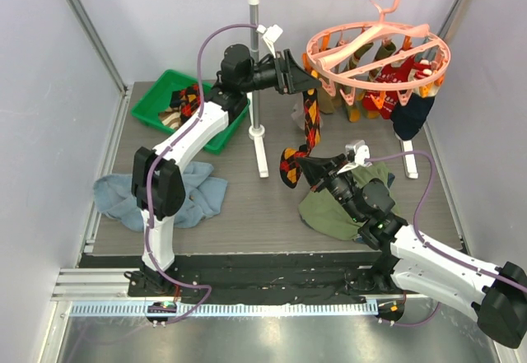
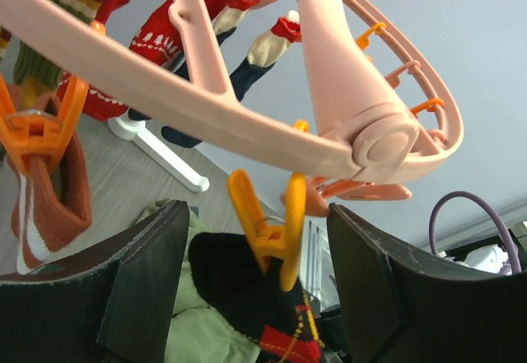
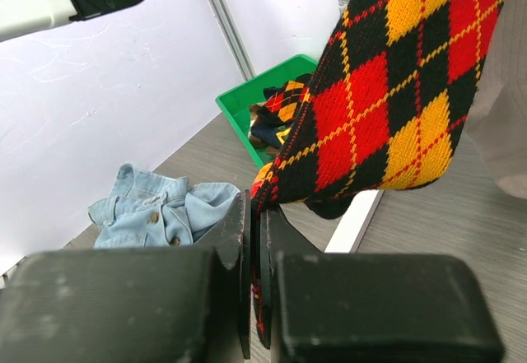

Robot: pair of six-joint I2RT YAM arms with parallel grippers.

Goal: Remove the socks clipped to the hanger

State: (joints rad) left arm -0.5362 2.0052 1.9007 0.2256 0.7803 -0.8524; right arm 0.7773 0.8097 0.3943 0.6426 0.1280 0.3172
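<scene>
Sock (image 1: 310,120), argyle knit, hangs from orange peg (image 2: 268,227) on hanger (image 2: 383,145) left side: soft, light, stretchy. Right claw (image 3: 255,215) pinches its lower end; left claw (image 2: 259,252) spread around peg. Best hold near cuff.

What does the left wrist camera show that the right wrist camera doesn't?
Only the left wrist view: the round salmon-pink plastic clip hanger, an orange peg biting the cuff of a black, red and yellow argyle sock, and the open left gripper either side of that peg. Only the right wrist view: a green plastic bin, a crumpled blue denim garment, and the right gripper shut on the sock's lower end. Both: that argyle sock.
</scene>
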